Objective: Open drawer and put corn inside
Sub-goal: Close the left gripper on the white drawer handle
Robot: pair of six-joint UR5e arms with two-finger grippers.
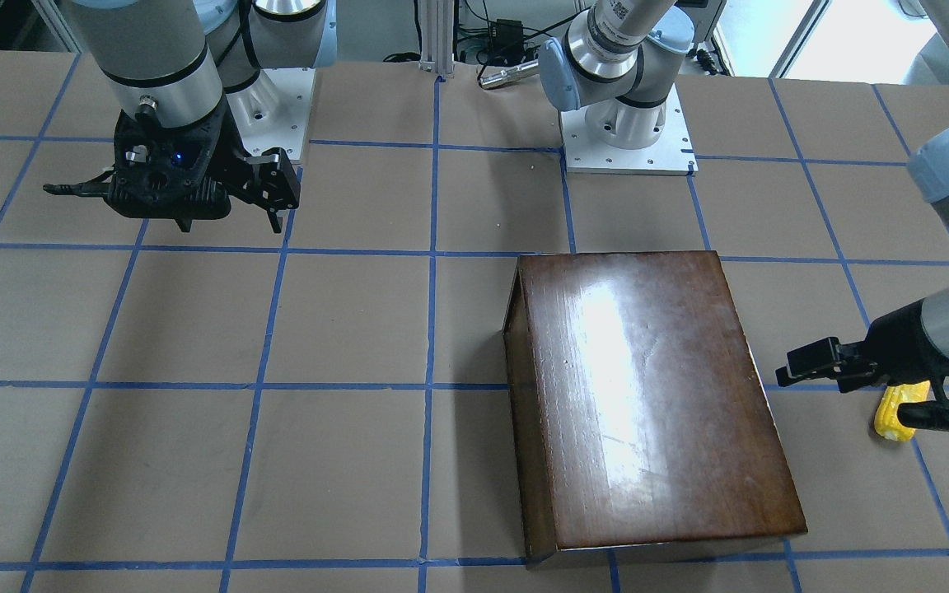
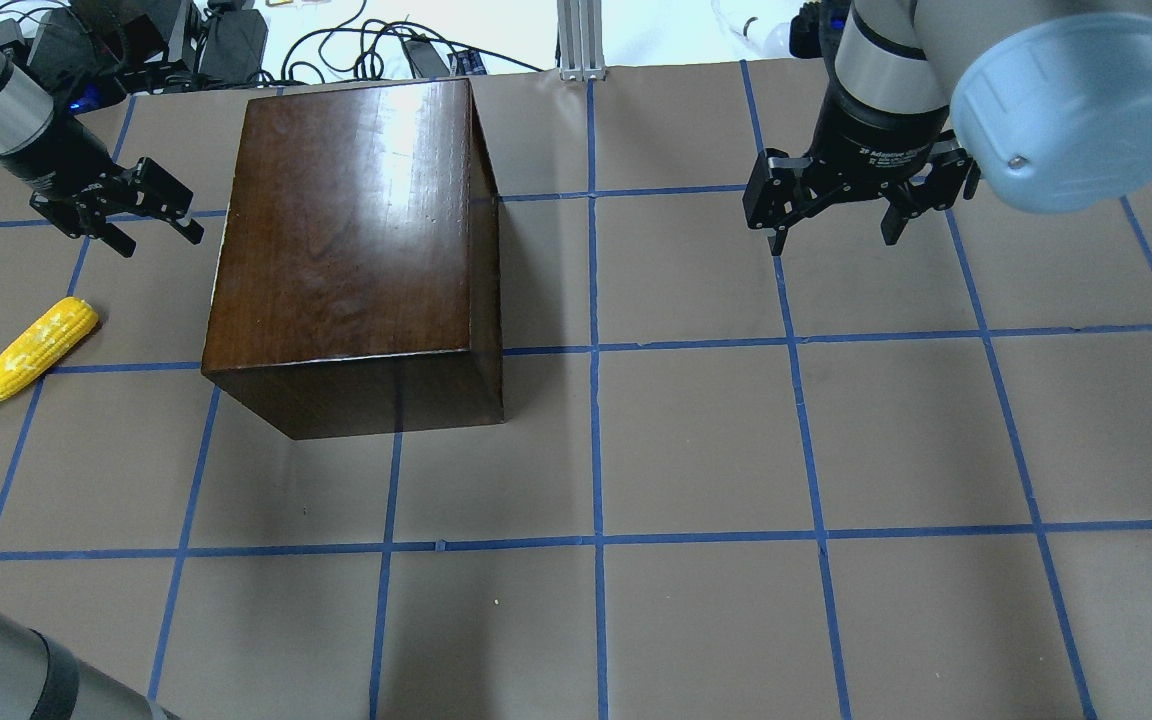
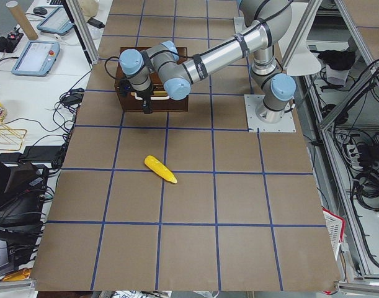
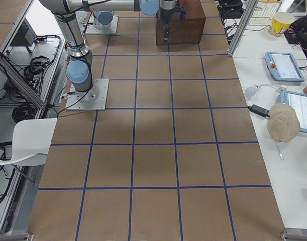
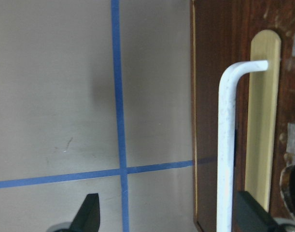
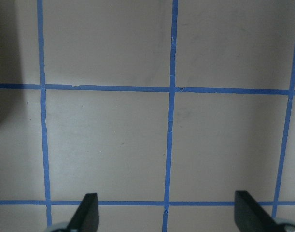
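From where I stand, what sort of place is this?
Probably a robotics lab: robot arms bolted to a table taped in a blue grid, teach pendants on the side bench, and a toy corn as prop.

- box (image 2: pixel 346 230) on table (image 2: pixel 696 440), in its left half
- corn (image 2: pixel 33 352) on table, left of box, apart from it
- left gripper (image 2: pixel 164 242) beside box's left face, beyond corn
- right gripper (image 2: pixel 833 240) above table, well right of box

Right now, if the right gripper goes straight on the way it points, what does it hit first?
Most likely the brown paper-covered table with blue tape lines: the open right gripper points down at a bare patch, nothing between.
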